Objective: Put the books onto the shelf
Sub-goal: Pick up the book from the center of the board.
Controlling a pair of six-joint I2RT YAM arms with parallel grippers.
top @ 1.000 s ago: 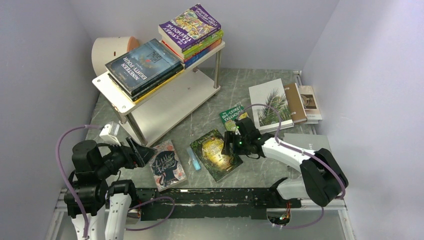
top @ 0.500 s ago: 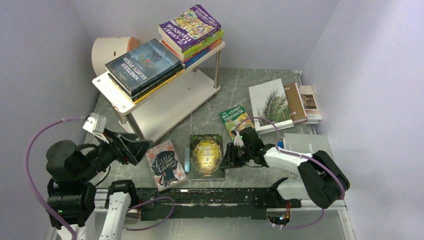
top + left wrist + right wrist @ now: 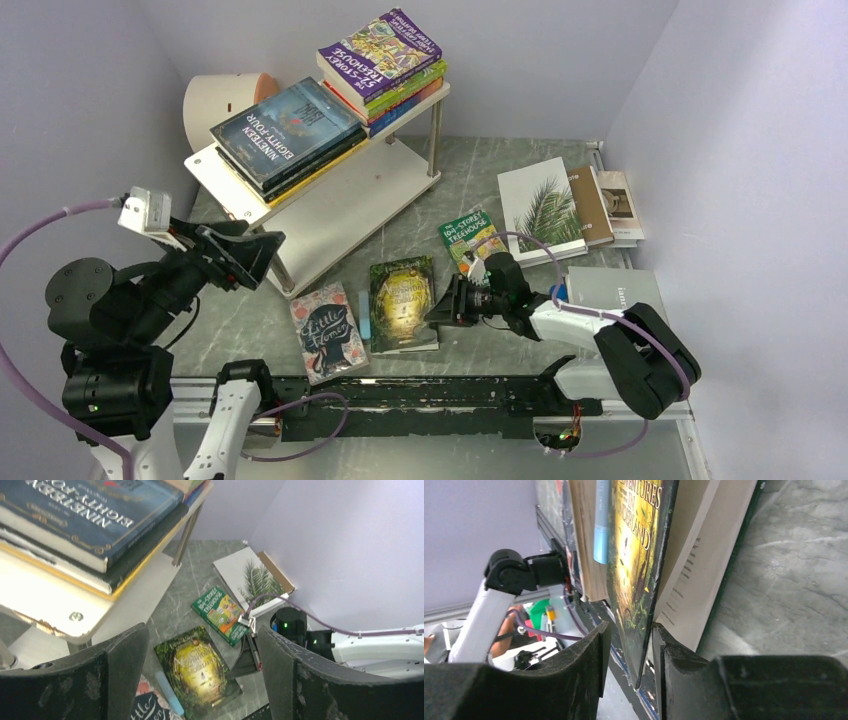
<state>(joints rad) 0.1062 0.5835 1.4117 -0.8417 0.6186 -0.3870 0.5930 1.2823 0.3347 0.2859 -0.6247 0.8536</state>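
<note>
Though unclear overhead, right end effector (image 3: 629,635) closes on green-gold book (image 3: 636,555) cover.

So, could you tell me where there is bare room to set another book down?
The shelf's lower board looks bare, and so is the table between shelf and palm book. Crowded: the top board, under two stacks, and the near table, with Little Women, blue bar, gold book and right gripper.

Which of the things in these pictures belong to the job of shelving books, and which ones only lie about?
Belong to the job: shelf, stacked books on it, floral book, green-gold book, green book, white palm-leaf book, brown book, grey book.
Only lying about: white cylinder, small blue bar.
</note>
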